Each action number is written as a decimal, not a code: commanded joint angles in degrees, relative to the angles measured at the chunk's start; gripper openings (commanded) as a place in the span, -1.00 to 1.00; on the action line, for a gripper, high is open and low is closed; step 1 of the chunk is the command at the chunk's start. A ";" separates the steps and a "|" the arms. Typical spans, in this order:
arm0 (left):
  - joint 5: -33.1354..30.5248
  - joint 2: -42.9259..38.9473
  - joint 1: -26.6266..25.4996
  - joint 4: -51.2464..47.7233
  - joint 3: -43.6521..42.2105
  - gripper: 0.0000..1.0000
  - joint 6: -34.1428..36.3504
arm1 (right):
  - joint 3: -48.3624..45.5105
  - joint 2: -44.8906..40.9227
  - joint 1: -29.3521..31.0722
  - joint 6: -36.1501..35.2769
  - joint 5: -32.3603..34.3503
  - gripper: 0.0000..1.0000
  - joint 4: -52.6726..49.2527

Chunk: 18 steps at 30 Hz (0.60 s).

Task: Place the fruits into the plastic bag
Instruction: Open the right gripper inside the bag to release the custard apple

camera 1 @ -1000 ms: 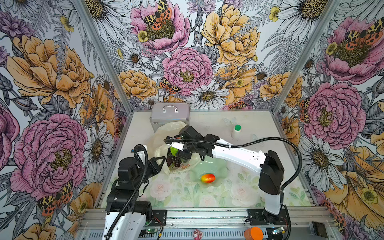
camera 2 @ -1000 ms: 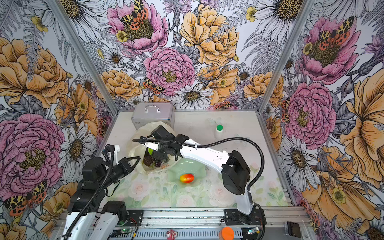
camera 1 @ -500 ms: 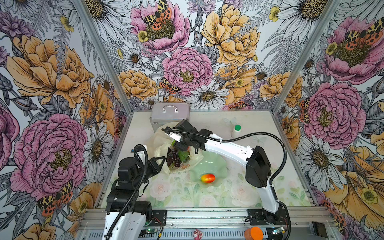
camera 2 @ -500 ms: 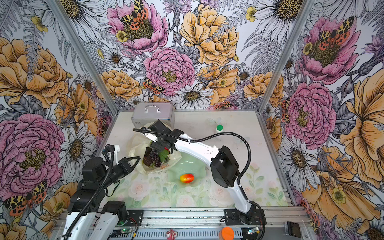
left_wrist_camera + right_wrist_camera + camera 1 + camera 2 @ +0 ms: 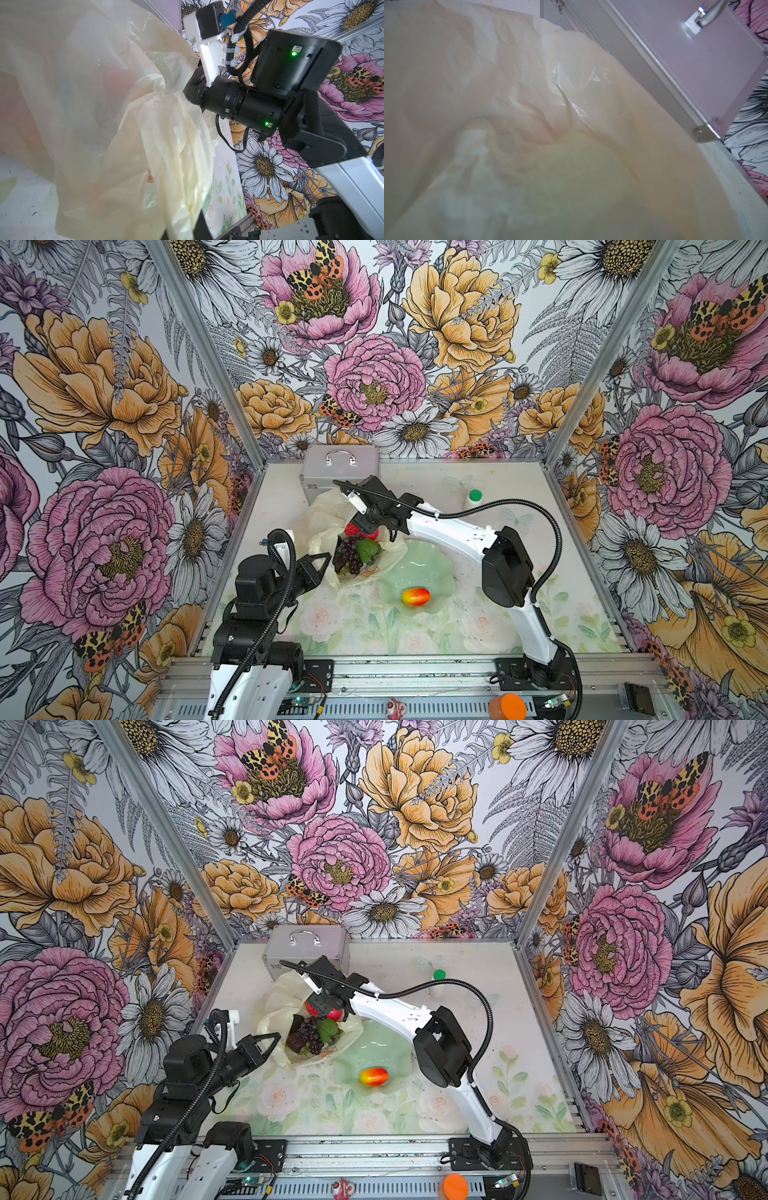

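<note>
Done: grapes (image 5: 351, 553), a green fruit (image 5: 368, 549), a dark fruit (image 5: 296, 1042) and a red fruit (image 5: 371, 534) lie in the open mouth of the bag (image 5: 328, 510). You can see them from above in both top views.
Left to do: one red-yellow mango (image 5: 415, 596) sits on the pale green dish (image 5: 436, 568), well apart from both grippers. It is the only fruit you can see outside the bag.
Progress: by this count you are near the end, with one fruit left.
Bag: it lies near the worktop's left edge, about midway back and just in front of the case (image 5: 338, 472). Its right rim lies over the dish's edge.
Left gripper (image 5: 326, 560): its fingers are pressed together on the bag's near left rim, and this seems to hold the mouth up.
Right gripper (image 5: 362, 526): it hangs over the far side of the mouth, right above the red fruit. You cannot tell whether its fingers are spread or on the fruit, as its wrist view shows only plastic.
Worktop (image 5: 478, 626): it is pale, with faint roses and leaves printed toward the front edge. The silver case stands at the back edge, left of middle, and a small green-capped bottle (image 5: 474, 497) stands toward the back right corner.
Room: three walls (image 5: 374, 377) carry large flower wallpaper, with metal posts at the back corners.
</note>
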 commanded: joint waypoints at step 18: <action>-0.11 -0.58 0.74 0.31 -0.50 -1.00 0.46 | -0.68 -0.80 -0.16 5.25 0.04 0.59 0.42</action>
